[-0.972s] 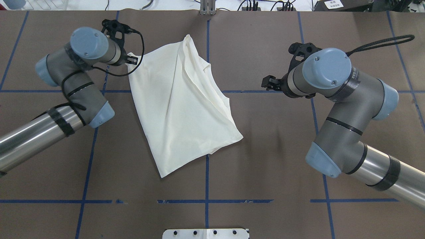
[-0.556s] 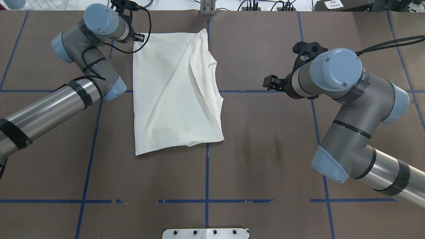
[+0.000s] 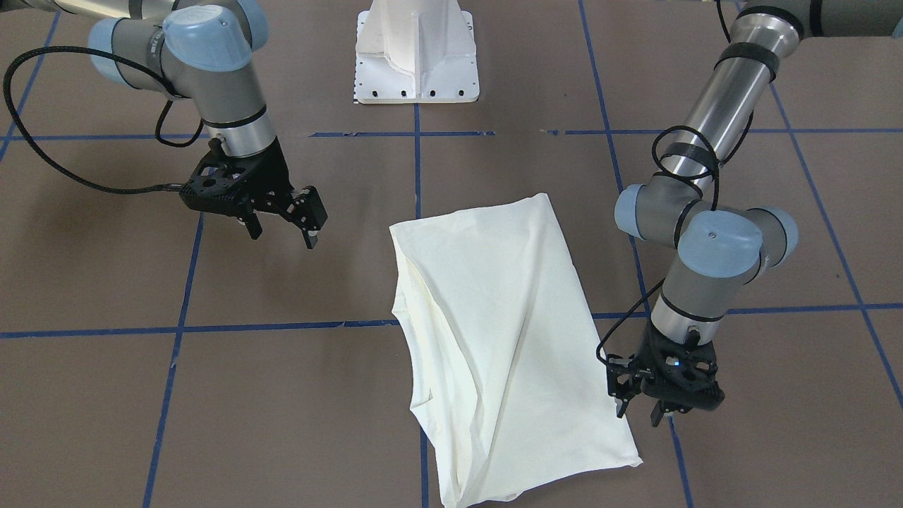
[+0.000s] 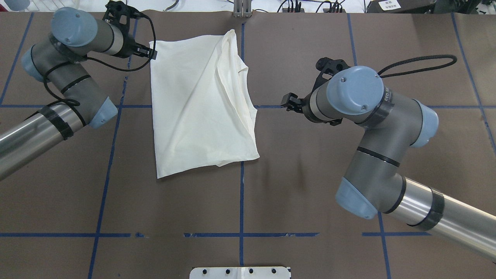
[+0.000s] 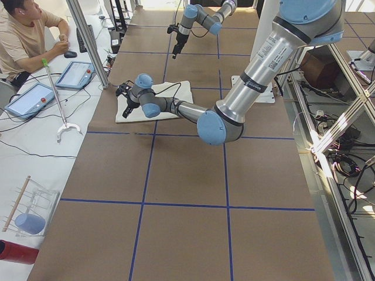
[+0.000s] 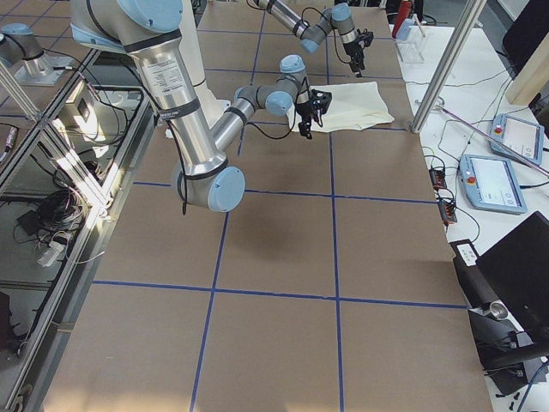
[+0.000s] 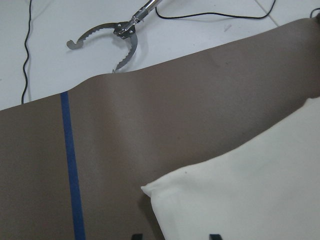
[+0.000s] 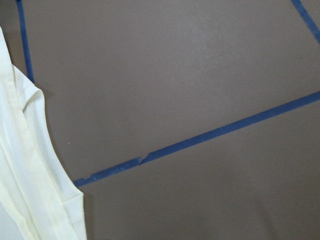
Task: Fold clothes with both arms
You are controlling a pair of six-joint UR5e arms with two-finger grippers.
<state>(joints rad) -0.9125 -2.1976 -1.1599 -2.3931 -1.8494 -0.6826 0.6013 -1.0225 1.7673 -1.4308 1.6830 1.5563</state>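
Seen from overhead, the left gripper [image 4: 151, 53] sits at the 10 o'clock corner of the T-shirt [image 4: 193, 104], its fingers apart and not pinching the cloth. The T-shirt lies folded on the brown surface [image 4: 310, 193], plain cream side up, just left of the centre blue tape line [image 4: 241, 201]. At its 3 o'clock the right gripper [image 4: 288, 104] hangs near the hem with fingers apart and nothing between them. A toothed metal grabber [image 7: 117, 35] lies off the far edge, and a white base plate [image 4: 240, 272] sits at 6 o'clock.
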